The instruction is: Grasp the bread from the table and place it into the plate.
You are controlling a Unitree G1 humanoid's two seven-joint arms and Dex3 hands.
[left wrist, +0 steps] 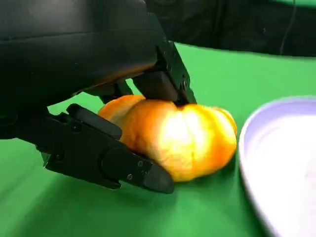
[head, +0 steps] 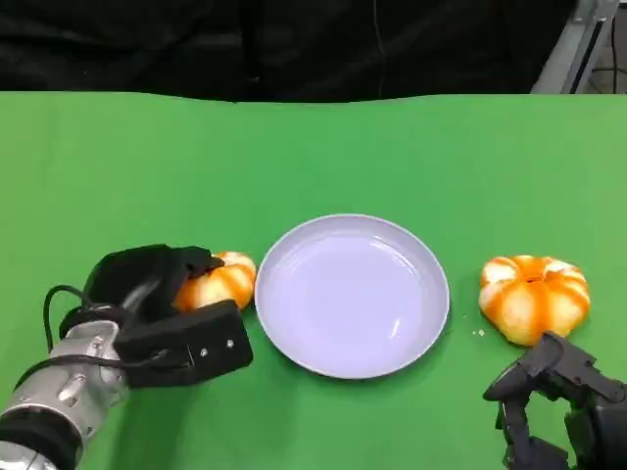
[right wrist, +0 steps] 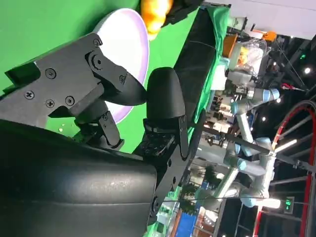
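— The left hand [head: 162, 313] is clamped on the bread [left wrist: 177, 140], on the bench just beside the plate [head: 294, 343], toward its left edge.

— Round loaf; it may squirt free or clip the rim. The right hand [head: 558, 406] holds nothing, fingers closed.

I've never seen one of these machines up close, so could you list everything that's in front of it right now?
Bread: two, orange and white, pumpkin-shaped. One lies left of the plate, with the left robot hand around it; the other lies right of the plate, untouched.
Plate: one, pale lilac-white, round, nothing on it, in the middle of the table.
Table: one, covered in green cloth.
Backdrop: dark, behind the table's far edge.
Left robot hand: black, on a silver forearm, fingers around the left bread, which rests on the table.
Right robot hand: black, at the lower right near the right bread, holding nothing.
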